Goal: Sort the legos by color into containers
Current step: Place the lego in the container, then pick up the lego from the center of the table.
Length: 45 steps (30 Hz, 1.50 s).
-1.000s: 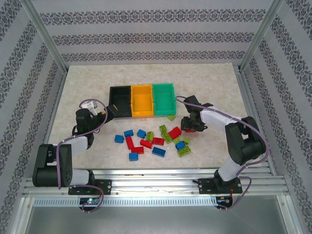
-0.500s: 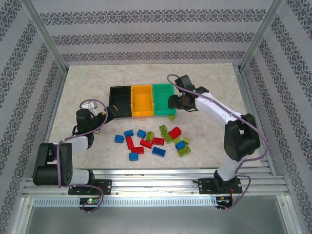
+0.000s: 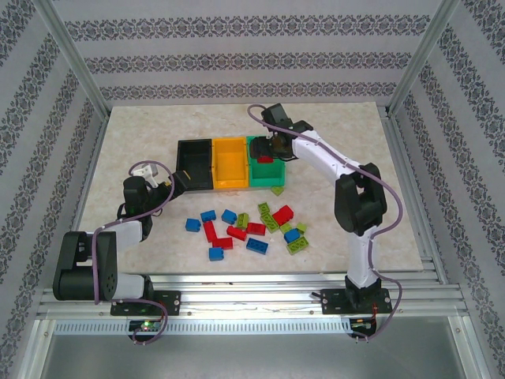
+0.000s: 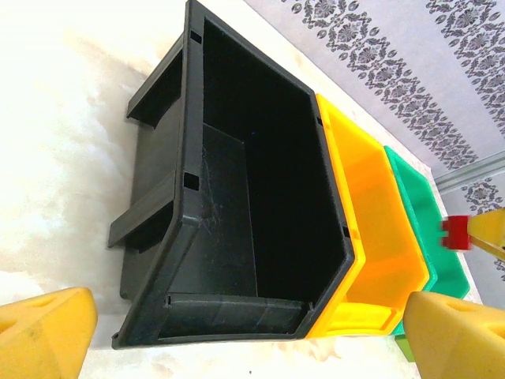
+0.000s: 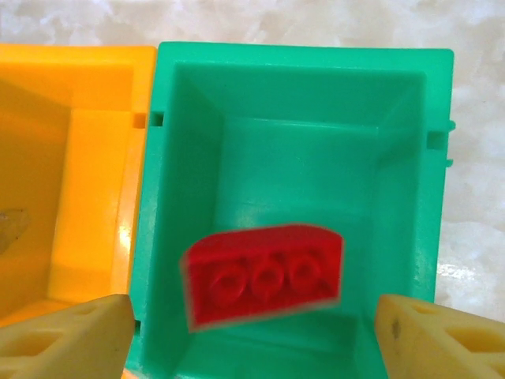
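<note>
Task is barely started, by my read. R gripper (image 3: 267,151) hangs over the green bin (image 3: 268,177), fingers spread wide. In the wrist view a red lego (image 5: 264,272) sits blurred between them, touching neither finger, w/ the bin floor behind it. So it's let go and prob. dropping in, and that looks like the 1st brick sorted. No other brick shows in the green bin. Red is going into green, so bin colour apparently ≠ brick colour.

Black bin (image 4: 237,197) looks empty. Orange-yellow bin (image 3: 230,162) shows no brick in the parts I can see. There's a faint mark at its left in the R wrist view, can't tell what.

L gripper (image 3: 170,183) is at the black bin's near-left corner, fingers fully apart, nothing between them.

Left to do is nearly everything. The scattered legos (image 3: 252,227), a red/blue/lime mix, lie loose on the tabletop (image 3: 142,134) in front of the bins. One lime lego (image 3: 278,190) lies just beside the green bin's front.

No brand, label or writing readable on bins, bricks or arms.
</note>
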### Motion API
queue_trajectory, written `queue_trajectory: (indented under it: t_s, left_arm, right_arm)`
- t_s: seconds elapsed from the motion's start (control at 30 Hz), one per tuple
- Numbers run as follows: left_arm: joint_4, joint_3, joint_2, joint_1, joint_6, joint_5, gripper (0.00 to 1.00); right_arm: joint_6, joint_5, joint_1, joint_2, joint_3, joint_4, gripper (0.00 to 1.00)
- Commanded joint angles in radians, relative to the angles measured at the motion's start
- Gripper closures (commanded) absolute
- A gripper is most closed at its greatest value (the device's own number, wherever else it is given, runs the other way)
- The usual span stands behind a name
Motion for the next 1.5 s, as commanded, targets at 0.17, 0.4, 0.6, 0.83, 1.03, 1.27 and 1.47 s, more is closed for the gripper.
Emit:
queue_trajectory:
  t_s: [0.17,0.4,0.6,0.83,1.03,1.27,1.47]
  left_arm:
    - [0.004,-0.017,-0.02,-0.001,-0.004,-0.014,0.01]
    - [0.016,-0.02,-0.007,-0.001,-0.01,-0.016,0.0]
    - [0.041,-0.02,0.026,-0.001,-0.027,-0.007,0.0]
    - [0.049,-0.017,0.037,-0.001,-0.032,0.005,0.0]
    - [0.041,-0.013,0.038,-0.001,-0.027,0.009,0.0]
    - [0.06,-0.01,0.065,-0.001,-0.039,0.019,0.0]
    - [0.076,-0.01,0.077,-0.001,-0.052,0.034,0.0]
  right_arm:
    - [-0.003,0.018,0.041,-0.183,-0.212,0.009,0.21]
    - [0.045,0.015,0.063,-0.367,-0.547,0.138,0.24]
    - [0.07,-0.042,0.063,-0.274,-0.587,0.219,0.25]
    - [0.031,-0.029,0.042,-0.112,-0.44,0.239,0.24]
    - [-0.026,0.083,0.041,-0.071,-0.353,0.175,0.23]
    - [-0.055,0.126,0.029,-0.058,-0.385,0.174,0.22]
    - [-0.039,0.103,0.04,-0.005,-0.363,0.217,0.24]
